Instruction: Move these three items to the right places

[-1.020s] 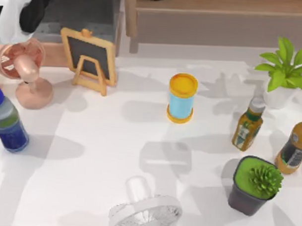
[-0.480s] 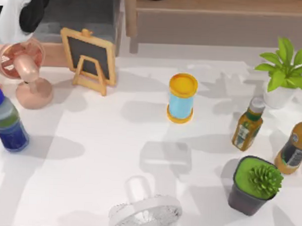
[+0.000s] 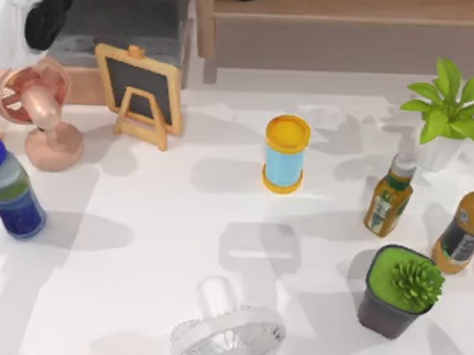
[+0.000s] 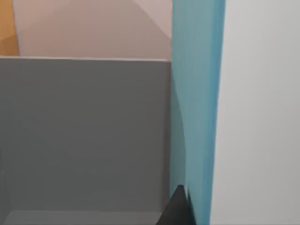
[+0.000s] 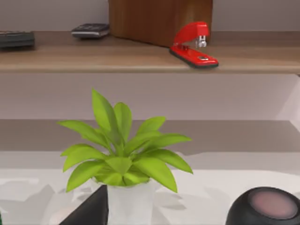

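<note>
While the left arm [image 3: 28,14] sits at the top view's far-left corner, its gripper's state cannot be determined. On the surface [image 3: 141,244] stand a yellow-capped blue canister [image 3: 285,154], a small chalkboard [image 3: 140,87] and a pink fan [image 3: 33,112]. Puzzle cube: location cannot be determined.

A leafy green plant [image 5: 123,150] in a white pot [image 5: 130,206] stands before a wooden shelf [image 5: 117,58] bearing a red stapler [image 5: 193,45].

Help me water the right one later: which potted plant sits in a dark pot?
The spiky succulent near the table's front right; its pot is dark grey, while the leafy plant farther back stands in a white pot.
</note>
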Controlling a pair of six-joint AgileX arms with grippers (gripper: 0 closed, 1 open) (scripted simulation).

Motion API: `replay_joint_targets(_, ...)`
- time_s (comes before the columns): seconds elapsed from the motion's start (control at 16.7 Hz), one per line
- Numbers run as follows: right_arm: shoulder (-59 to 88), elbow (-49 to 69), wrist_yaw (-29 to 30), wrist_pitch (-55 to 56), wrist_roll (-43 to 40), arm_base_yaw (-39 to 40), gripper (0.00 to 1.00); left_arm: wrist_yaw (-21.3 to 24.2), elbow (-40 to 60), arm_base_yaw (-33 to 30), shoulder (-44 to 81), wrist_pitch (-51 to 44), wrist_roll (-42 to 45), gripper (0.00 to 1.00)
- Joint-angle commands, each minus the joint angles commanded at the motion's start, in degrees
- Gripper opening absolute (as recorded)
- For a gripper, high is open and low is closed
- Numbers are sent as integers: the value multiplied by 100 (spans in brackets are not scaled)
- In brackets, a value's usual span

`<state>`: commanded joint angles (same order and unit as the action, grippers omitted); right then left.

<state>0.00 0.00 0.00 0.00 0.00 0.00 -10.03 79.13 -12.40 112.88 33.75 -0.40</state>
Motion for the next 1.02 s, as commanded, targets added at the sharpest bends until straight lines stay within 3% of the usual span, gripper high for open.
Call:
replay_joint_targets(0.54,0,0,0,0,0,0,100,166,-150,44,-337,-37,346,0)
replay_joint_targets(0.78,0,0,0,0,0,0,100,726,-404,387,-1281,27,1522,0)
replay_joint_targets(1.02,0,0,0,0,0,0,100,1508,-742,1105,-2385,168,3254,0)
